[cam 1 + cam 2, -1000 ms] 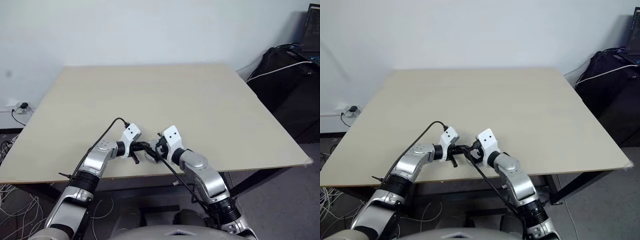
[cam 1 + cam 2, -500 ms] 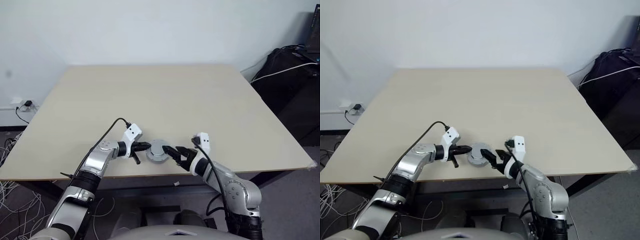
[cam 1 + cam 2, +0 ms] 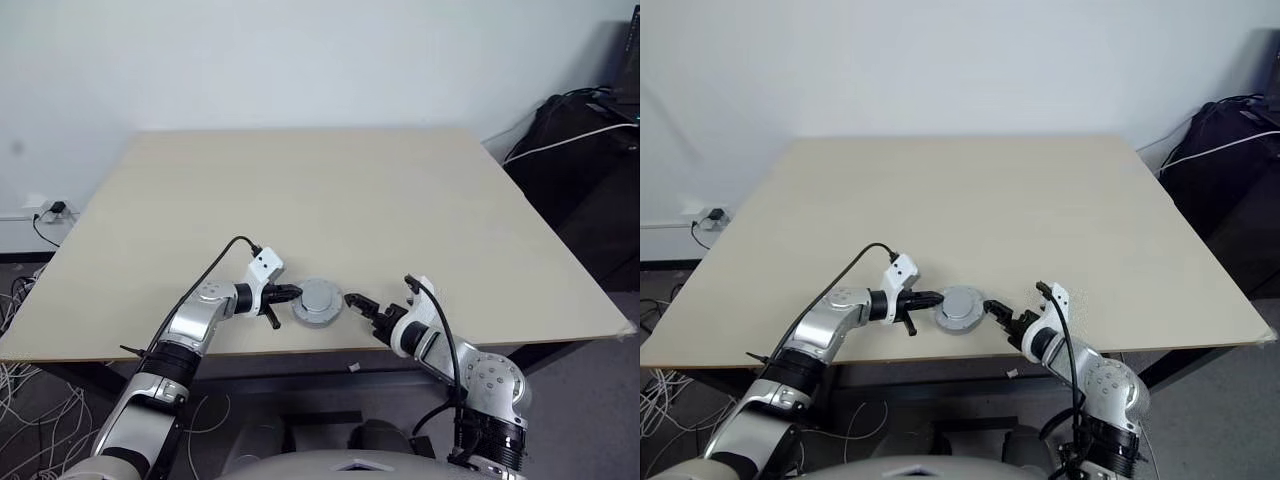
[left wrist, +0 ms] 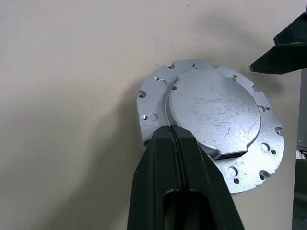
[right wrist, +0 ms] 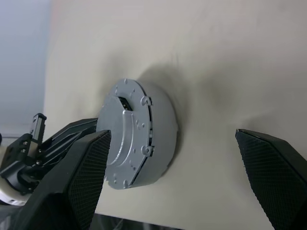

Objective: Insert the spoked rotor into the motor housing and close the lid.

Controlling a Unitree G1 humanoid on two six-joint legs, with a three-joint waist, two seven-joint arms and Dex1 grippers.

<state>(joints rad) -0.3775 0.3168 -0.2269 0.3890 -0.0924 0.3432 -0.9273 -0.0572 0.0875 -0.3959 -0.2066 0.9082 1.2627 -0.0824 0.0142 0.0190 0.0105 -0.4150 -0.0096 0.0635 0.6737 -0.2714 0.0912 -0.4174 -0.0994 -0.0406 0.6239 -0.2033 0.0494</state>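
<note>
Silver lid (image 5: 132, 143) beside wide-spread right tool (image 5: 178, 184) fingers

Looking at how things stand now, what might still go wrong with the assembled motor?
The lid sits near the table's front edge, so a nudge could push it off. The shut left gripper touches the lid's rim and may drag it when it pulls away. The open right gripper is close beside it and could bump it.

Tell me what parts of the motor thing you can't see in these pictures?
- Spoked rotor: hidden, if it's inside; the lid covers the top in the left wrist view.
- Copper windings of the motor housing: only its grey side wall shows in the right wrist view.
- The lid's near edge: the shut left claw sits in front of it.
</note>
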